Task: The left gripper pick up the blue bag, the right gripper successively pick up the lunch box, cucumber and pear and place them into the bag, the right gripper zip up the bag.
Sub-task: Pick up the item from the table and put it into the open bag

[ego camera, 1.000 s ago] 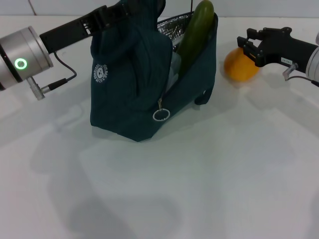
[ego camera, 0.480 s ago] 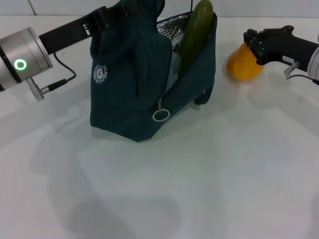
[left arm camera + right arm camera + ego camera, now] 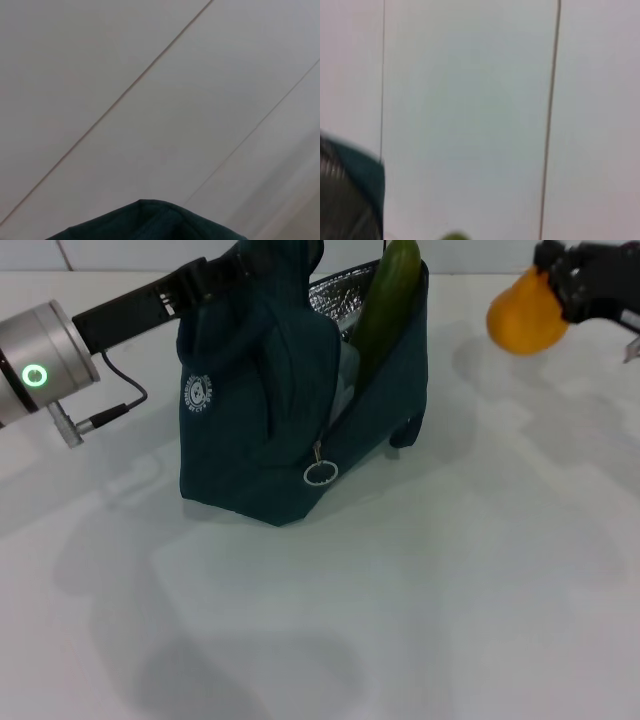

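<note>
Fabric at the top of the blue bag [image 3: 265, 410] is clenched in the left gripper [image 3: 215, 275], whose arm reaches in from the left edge of the head view, and the bag is held upright on the white table [image 3: 420, 620] with its mouth open. Inside that mouth a silver lining [image 3: 335, 295] is seen, and the cucumber [image 3: 385, 300] is propped at a slant in the opening, its upper end sticking out above the rim. A pale shape is glimpsed deeper in the bag beside the cucumber, but it cannot be made out clearly enough to be named. A round zipper ring [image 3: 319, 474] is hung from the front edge of the bag, low down. At the upper right of the head view the pear [image 3: 525, 315], yellow-orange, is grasped by the right gripper [image 3: 560, 285] and is carried above the table, well apart from the bag; its shadow is cast on the surface beneath. In the left wrist view only a dark teal corner of the bag is shown against pale panels. In the right wrist view an edge of the bag and its lining is caught, with a blurred green tip nearby.
</note>
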Action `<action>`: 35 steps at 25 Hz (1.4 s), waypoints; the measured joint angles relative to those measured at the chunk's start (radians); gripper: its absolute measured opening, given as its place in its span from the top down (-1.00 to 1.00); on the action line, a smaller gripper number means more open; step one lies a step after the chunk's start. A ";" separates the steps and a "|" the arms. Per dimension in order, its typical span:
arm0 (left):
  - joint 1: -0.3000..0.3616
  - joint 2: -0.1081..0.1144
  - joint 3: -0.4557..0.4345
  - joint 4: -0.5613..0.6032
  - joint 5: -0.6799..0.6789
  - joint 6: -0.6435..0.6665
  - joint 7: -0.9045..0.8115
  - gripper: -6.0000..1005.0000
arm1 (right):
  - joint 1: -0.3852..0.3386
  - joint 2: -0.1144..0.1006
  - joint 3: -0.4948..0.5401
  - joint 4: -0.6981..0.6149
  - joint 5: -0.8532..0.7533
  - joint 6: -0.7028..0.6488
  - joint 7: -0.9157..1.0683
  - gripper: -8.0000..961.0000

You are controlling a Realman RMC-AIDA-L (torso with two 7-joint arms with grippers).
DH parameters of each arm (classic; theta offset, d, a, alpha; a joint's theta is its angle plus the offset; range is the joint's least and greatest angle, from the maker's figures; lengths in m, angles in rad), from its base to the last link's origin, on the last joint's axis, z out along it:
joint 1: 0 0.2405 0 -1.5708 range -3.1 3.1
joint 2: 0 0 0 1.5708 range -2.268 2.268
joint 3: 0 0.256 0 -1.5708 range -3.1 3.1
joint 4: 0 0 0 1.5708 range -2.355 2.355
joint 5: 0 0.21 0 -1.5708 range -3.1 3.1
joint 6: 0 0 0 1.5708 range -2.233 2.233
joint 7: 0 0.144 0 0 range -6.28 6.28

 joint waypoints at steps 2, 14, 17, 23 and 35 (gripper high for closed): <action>0.000 0.000 -0.001 0.000 -0.002 0.001 0.000 0.90 | -0.022 -0.001 0.000 -0.047 0.019 -0.038 0.031 0.92; -0.023 -0.005 0.022 0.000 -0.013 0.047 -0.008 0.90 | -0.044 -0.004 -0.002 -0.184 0.066 -0.236 0.111 0.92; -0.025 -0.006 0.070 -0.002 -0.059 0.052 -0.008 0.90 | -0.045 -0.004 -0.002 -0.191 0.067 -0.269 0.113 0.92; -0.039 -0.006 0.136 -0.003 -0.122 0.051 -0.005 0.90 | -0.050 -0.003 -0.016 -0.193 0.068 -0.327 0.115 0.92; -0.086 -0.008 0.247 -0.048 -0.200 0.022 0.012 0.90 | -0.046 -0.002 -0.126 -0.178 0.068 -0.319 0.107 0.92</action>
